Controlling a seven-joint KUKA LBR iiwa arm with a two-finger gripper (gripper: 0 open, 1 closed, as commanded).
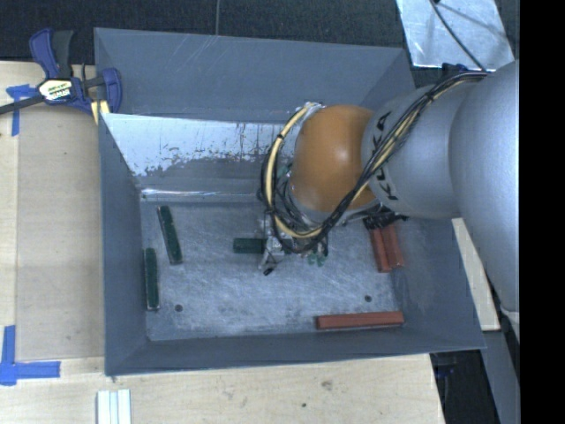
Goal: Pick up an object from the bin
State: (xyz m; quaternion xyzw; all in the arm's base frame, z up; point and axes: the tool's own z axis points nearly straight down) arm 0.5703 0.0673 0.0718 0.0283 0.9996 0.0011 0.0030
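Camera view: small dark green block (247,246) mid-floor in the grey bin (124,263), right end just beside the gripper (274,256). Open or closed, impossible to tell beneath the orange cover (331,162). Well left, dark green stick (169,234) and second green stick (152,279); right, short red-brown bar (386,248); along the near wall, long red-brown bar (359,321).

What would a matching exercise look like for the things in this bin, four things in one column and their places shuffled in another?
Things:
1. long red-brown bar
2. short red-brown block
3. small dark green block
4. two dark green sticks

Places:
A. mid-floor, just left of the gripper
B. left side of the floor
C. along the floor's lower edge in the view
D. right side, partly under the arm

Pairs: 1-C, 2-D, 3-A, 4-B
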